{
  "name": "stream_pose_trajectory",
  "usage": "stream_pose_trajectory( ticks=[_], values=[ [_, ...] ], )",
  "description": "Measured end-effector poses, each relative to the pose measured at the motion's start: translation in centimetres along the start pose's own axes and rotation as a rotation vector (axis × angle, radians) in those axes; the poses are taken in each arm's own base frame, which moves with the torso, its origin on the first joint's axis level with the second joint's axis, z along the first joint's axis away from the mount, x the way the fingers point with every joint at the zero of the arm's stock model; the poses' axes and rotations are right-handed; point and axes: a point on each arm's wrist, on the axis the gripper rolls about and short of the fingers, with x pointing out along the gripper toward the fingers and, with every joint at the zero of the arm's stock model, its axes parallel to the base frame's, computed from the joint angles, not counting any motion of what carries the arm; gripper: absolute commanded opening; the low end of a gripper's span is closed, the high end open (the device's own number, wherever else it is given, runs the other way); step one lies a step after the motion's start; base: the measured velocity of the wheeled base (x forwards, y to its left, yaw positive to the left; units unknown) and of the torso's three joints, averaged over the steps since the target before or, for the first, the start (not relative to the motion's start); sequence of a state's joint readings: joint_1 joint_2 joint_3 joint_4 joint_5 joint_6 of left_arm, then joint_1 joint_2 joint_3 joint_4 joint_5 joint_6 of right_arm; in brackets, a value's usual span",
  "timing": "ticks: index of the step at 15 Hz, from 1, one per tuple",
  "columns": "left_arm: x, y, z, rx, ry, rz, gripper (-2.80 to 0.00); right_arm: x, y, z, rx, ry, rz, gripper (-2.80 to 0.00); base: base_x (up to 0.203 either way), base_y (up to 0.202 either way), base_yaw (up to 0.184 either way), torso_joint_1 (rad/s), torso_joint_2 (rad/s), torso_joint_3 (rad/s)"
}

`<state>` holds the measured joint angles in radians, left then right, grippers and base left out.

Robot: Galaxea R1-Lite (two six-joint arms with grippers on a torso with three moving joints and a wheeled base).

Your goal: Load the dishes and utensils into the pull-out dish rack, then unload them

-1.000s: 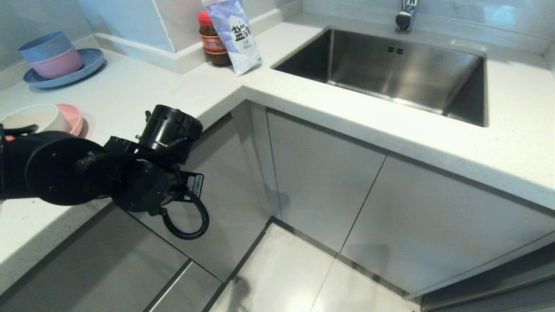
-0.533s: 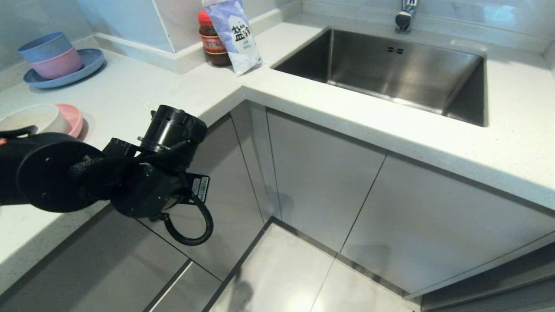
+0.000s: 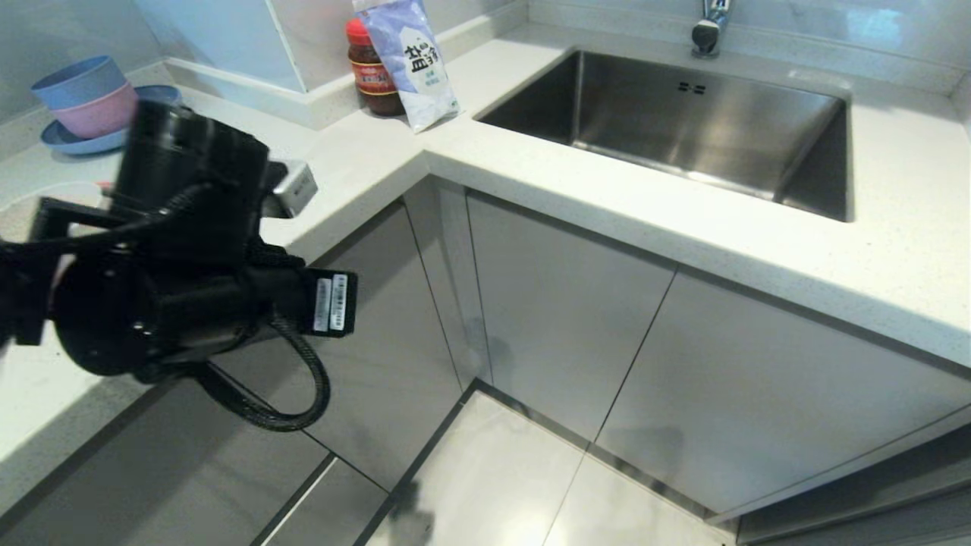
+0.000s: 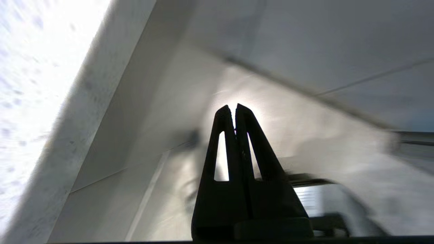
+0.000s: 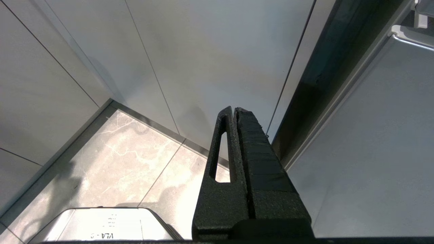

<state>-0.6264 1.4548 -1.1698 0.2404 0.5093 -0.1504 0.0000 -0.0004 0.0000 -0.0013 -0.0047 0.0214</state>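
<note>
Left pincer [image 4: 234, 108] closed, beside cabinet fronts [image 4: 162, 112]

A white countertop [image 3: 531, 174] holds a steel sink [image 3: 683, 121], a red-lidded jar [image 3: 372, 72] beside a white pouch [image 3: 413, 61], and stacked blue and pink bowls [image 3: 83, 95] on a blue plate [image 3: 64, 138].

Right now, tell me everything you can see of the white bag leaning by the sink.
The white bag is a soft plastic pouch, pale with a blue-grey tint and large dark printed characters on its front. It stands tilted on the white countertop at the inner corner, its top cut off by the picture's edge. It leans back against a red-lidded sauce jar and stands just left of the steel sink.
</note>
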Motion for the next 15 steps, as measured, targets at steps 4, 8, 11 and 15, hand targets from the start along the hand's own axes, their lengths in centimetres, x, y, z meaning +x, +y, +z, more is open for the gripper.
stream_pose_trajectory(
  ticks=[4, 8, 11, 15],
  values=[
    [-5.8, 3.7, 1.9, -0.106, -0.189, -0.186, -2.80, 0.0, 0.0, 0.0, 0.000, 0.000, 0.000, -2.80, 0.000, 0.000, 0.000, 0.000, 0.00, 0.000],
    [-11.9, 9.5, 2.0, -0.188, -0.384, -0.143, -2.80, 0.0, 0.0, 0.0, 0.000, 0.000, 0.000, -2.80, 0.000, 0.000, 0.000, 0.000, 0.00, 0.000],
    [-17.1, 12.0, -0.1, -0.200, -0.493, 0.018, -2.80, 0.0, 0.0, 0.0, 0.000, 0.000, 0.000, -2.80, 0.000, 0.000, 0.000, 0.000, 0.00, 0.000],
    [-22.5, 11.3, -6.3, -0.144, -0.600, 0.154, -2.80, 0.0, 0.0, 0.0, 0.000, 0.000, 0.000, -2.80, 0.000, 0.000, 0.000, 0.000, 0.00, 0.000]
  ],
)
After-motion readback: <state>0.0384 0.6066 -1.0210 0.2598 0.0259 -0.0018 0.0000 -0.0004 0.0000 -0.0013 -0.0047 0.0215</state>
